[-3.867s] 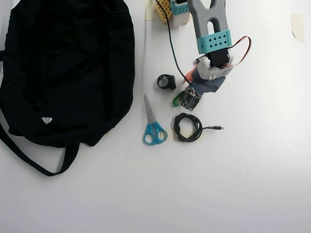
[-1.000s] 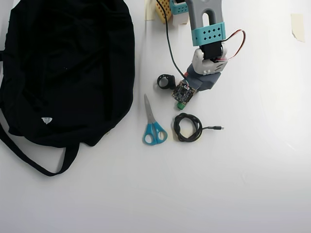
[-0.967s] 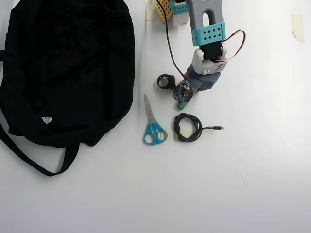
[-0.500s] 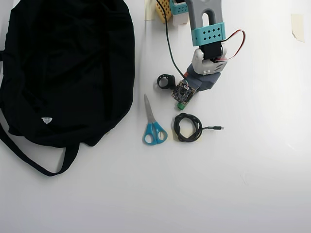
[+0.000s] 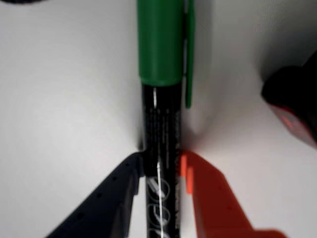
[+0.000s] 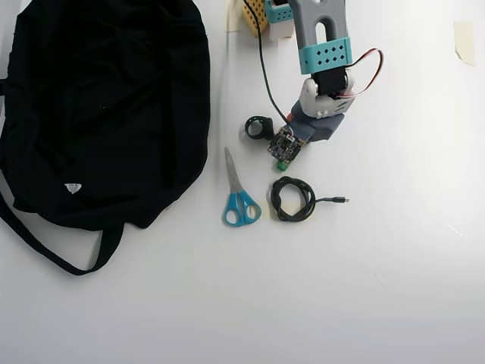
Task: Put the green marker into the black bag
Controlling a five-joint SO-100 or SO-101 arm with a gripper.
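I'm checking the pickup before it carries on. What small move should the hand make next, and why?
Probably a short straight lift. In the wrist view the hand has both fingers pressed against the green marker barrel, and the black bag lies apart, left in the overhead view.

White tabletop [image 6: 318, 303] fills most of the overhead view — bright, even light, soft shadows; tape bit [image 6: 464, 39] top right.

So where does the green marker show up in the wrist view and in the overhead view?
Wrist view: the green marker runs vertically through the centre, green cap at top, barrel between the gripper fingers.
Overhead view: only its green tip peeks out under the arm, right of the scissors.
Shared landmark: the gripper.
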